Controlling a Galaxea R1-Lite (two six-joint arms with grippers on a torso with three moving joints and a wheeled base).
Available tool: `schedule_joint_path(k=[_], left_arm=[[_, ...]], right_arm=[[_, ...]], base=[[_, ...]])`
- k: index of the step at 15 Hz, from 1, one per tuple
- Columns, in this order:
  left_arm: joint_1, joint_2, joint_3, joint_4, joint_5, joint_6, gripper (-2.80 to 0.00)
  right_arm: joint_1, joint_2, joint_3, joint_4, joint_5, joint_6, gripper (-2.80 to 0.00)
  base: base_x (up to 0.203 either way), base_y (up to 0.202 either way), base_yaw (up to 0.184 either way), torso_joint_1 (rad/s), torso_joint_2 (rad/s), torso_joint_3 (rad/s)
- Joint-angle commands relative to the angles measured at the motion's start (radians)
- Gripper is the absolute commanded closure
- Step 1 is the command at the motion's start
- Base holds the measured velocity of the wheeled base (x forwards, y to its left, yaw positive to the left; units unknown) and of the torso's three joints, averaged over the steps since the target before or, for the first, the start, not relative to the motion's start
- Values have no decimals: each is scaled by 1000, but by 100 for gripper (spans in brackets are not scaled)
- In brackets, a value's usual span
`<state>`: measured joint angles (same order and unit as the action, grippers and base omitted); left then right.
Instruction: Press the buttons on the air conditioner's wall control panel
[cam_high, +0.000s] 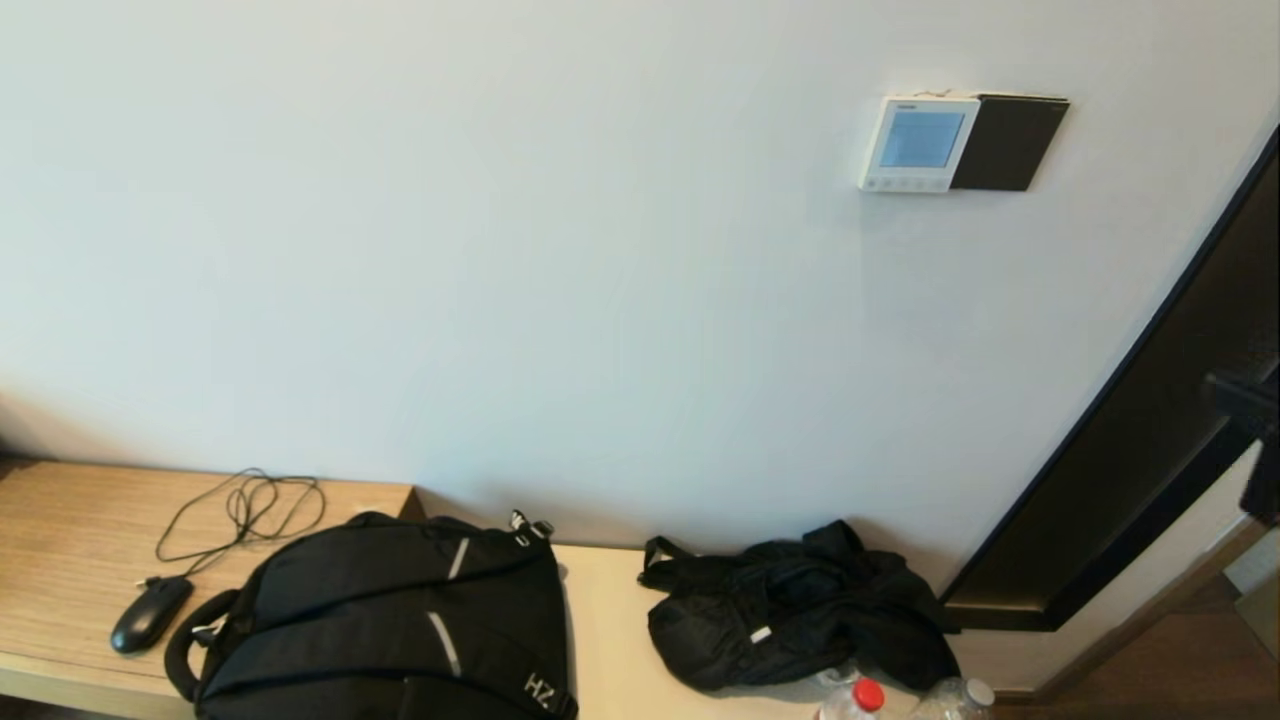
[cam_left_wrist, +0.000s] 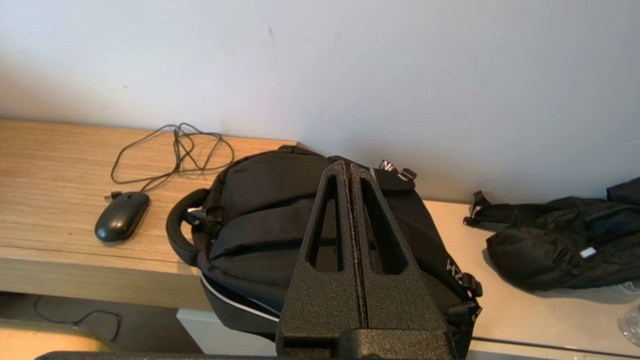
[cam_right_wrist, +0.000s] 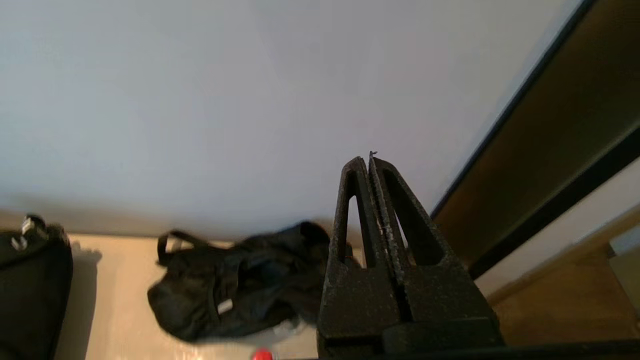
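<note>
Moving the right gripper (cam_right_wrist: 369, 159), jaws pressed together into one blunt tip, to the right of the control panel (cam_high: 918, 143) at one o'clock on the wall, aiming at blank wall by the door frame, leaving the likewise closed left gripper (cam_left_wrist: 350, 167) parked over the backpack (cam_left_wrist: 260, 225).

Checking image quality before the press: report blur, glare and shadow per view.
Head view: sharp; panel screen readable, faintly washed. Left wrist view: sharp; backpack crisp behind the shut left tool. Right wrist view: black bag smeared behind the shut right tool.

Mouse (cam_high: 150, 613) left of backpack (cam_high: 385, 620) on desk (cam_high: 60, 530).
</note>
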<state>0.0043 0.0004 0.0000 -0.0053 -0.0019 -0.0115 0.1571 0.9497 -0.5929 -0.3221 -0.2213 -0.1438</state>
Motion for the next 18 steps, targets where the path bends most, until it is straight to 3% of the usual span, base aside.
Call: schedule_joint_path(k=[1,6,12,18], left_arm=[[0,0,0,1,0,-1,0],[0,0,0,0,0,-1,0],[0,0,0,-1,0,-1,0],[0,0,0,1,0,-1,0]], right_arm=[[-52,-222,185,13,52,1,0],[-164,-492,441,101,218,9,0],[-171,-697,589,136,272,8,0],[-165,-830,590,219,287,9,0]], base=[[0,0,0,0,0,0],[0,0,0,0,0,0],[0,0,0,0,0,0],[0,0,0,0,0,0]])
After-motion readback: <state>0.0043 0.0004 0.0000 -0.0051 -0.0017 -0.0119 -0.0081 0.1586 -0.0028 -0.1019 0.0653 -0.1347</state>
